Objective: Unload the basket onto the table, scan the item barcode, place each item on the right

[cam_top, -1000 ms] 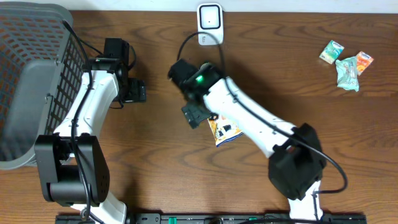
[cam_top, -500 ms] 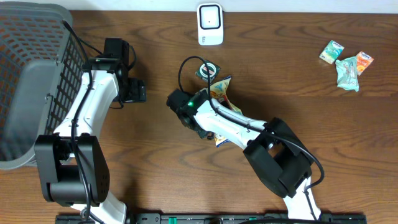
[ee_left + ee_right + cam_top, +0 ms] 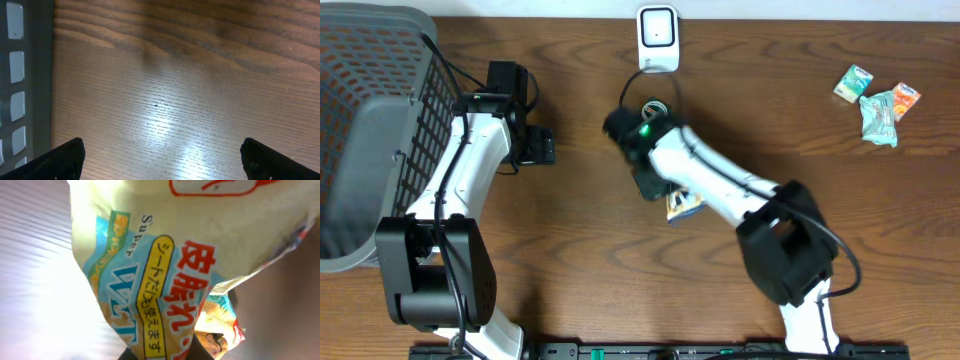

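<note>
The yellow packet is at the middle of the table, near the white scanner. The right gripper has its jaws clenched on it, probably to turn the barcode toward the scanner. That arm reaches low and bent. The left gripper hangs wide open beside the basket, holding nothing.

The packet in the right wrist view had the small black word "Super" on it. Below that were big blue letters, "WET" (partly cut off). A yellow oval and some big red signs held Japanese writing.
</note>
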You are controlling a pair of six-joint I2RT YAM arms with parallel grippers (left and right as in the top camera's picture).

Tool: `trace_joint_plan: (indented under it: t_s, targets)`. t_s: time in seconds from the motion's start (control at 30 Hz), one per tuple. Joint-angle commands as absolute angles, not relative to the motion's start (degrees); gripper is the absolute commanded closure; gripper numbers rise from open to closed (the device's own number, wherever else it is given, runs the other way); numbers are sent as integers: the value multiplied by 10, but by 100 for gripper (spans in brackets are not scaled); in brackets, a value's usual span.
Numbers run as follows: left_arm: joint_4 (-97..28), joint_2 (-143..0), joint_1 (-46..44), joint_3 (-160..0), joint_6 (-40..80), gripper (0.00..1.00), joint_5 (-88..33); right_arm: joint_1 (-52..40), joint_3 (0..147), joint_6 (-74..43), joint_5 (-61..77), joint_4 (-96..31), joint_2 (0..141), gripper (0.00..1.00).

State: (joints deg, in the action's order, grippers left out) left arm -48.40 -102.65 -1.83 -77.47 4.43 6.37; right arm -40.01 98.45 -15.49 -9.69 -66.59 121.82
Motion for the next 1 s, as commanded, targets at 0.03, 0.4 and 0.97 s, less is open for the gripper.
trace_joint_plan:
  t_s: [0.03,0.4,0.97]
  targets:
    - [-486,-1027,-18,-773,41,2,67,-317,1026,39,252,-682,1174,99]
    - [-486,-1027,-18,-773,41,2,67,-135,806,221,754,-596,1174,99]
    - [-486,-1027,-18,-773,41,2,67,6,944,14,364,-720,1157,55]
